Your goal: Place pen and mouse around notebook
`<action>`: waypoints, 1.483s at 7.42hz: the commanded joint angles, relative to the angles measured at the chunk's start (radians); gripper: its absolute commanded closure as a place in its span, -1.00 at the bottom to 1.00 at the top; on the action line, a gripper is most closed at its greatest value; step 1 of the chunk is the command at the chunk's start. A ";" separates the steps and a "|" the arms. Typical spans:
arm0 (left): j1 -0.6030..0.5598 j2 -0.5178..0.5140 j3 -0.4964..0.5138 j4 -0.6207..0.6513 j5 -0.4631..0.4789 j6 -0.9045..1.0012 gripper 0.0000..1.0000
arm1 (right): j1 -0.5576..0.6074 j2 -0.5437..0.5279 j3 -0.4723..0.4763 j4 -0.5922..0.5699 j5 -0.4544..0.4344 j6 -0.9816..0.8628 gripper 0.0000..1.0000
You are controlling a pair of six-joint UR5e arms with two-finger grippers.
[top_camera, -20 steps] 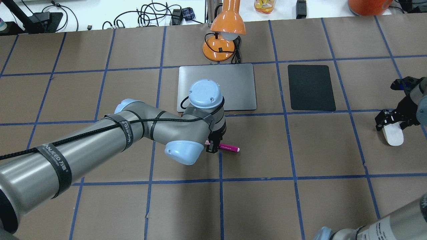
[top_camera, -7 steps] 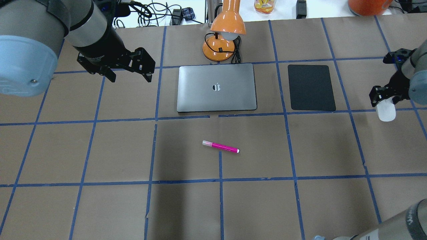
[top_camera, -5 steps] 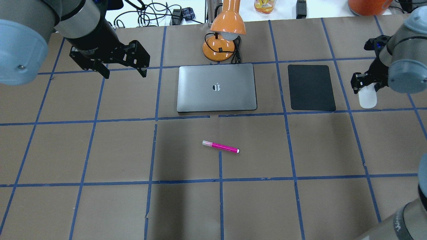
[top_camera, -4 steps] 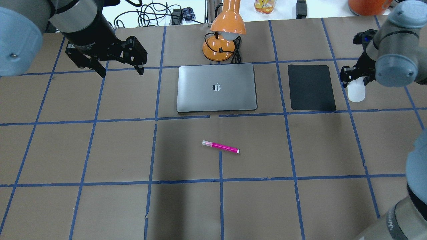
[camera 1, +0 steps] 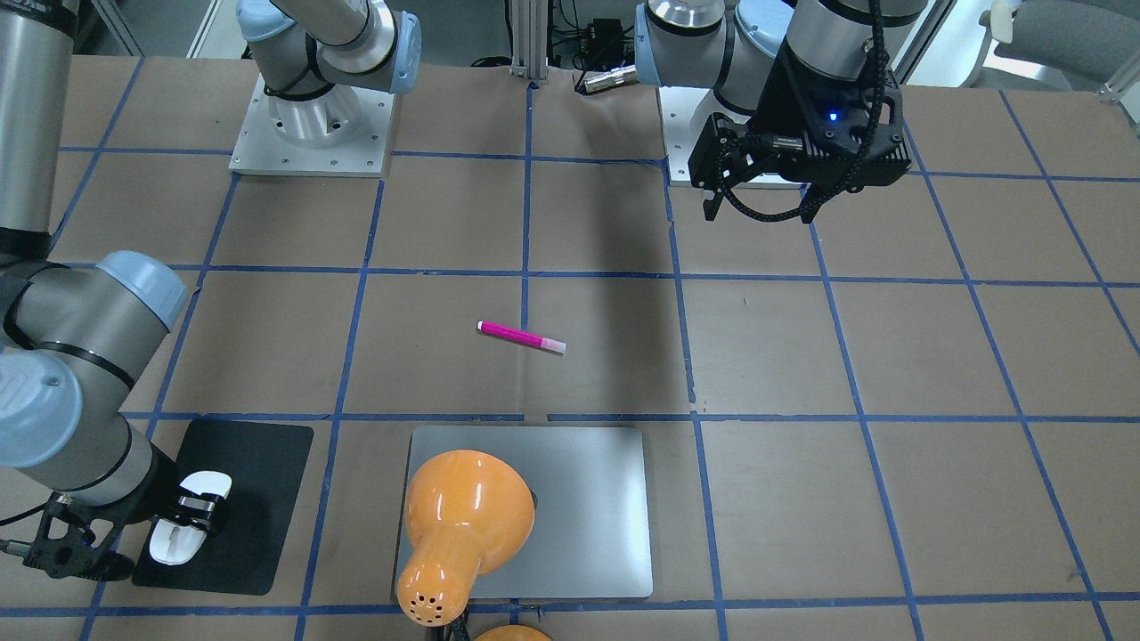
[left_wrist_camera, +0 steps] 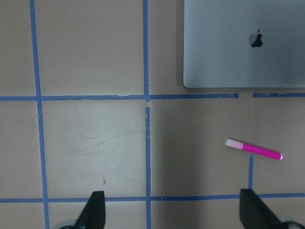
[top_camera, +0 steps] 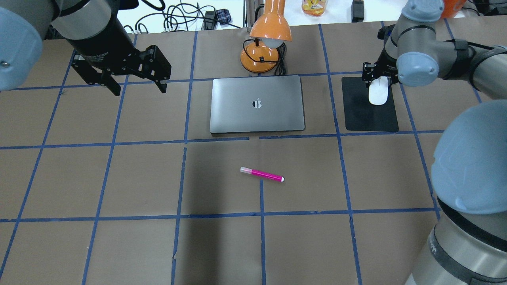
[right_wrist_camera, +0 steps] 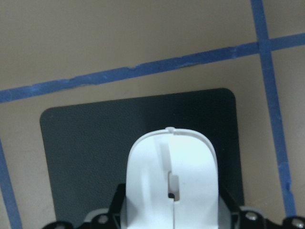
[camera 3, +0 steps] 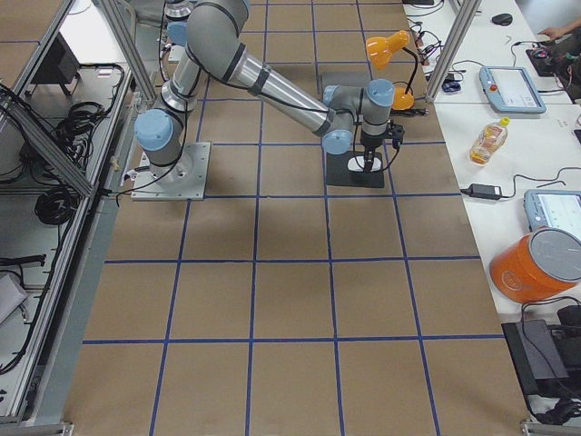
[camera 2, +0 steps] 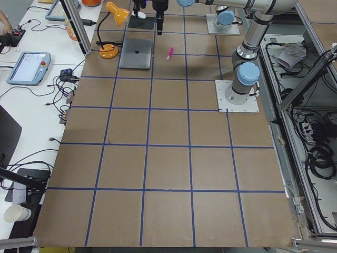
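Observation:
The magenta pen (top_camera: 262,174) lies alone on the brown table in front of the silver-grey notebook (top_camera: 257,103), also visible in the left wrist view as pen (left_wrist_camera: 253,149) and notebook (left_wrist_camera: 243,43). My left gripper (top_camera: 140,89) hangs open and empty, up and to the left of the notebook. The white mouse (top_camera: 378,95) is held in my shut right gripper (top_camera: 378,81) over the black mat (top_camera: 370,116), to the right of the notebook. The right wrist view shows the mouse (right_wrist_camera: 171,186) above the mat (right_wrist_camera: 86,157); whether it touches the mat I cannot tell.
An orange desk lamp (top_camera: 263,47) stands just behind the notebook, its shade leaning over the notebook's far edge. Cables and a bottle lie beyond the table's far edge. Blue tape lines divide the brown table top into squares.
My left gripper let go of the pen, lifted and withdrew to the far left, open. My right gripper carried the mouse from the table's right edge leftward to above the black mat.

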 commanded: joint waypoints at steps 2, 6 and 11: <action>-0.001 0.008 -0.001 -0.009 0.004 -0.005 -1.00 | 0.020 0.018 0.023 0.007 0.012 0.048 0.14; -0.002 0.011 -0.001 -0.002 0.002 0.000 -1.00 | 0.019 0.016 0.026 -0.011 0.009 -0.026 -0.99; -0.001 0.017 -0.011 -0.010 -0.003 0.001 -1.00 | 0.020 -0.199 0.029 0.229 0.006 -0.053 -1.00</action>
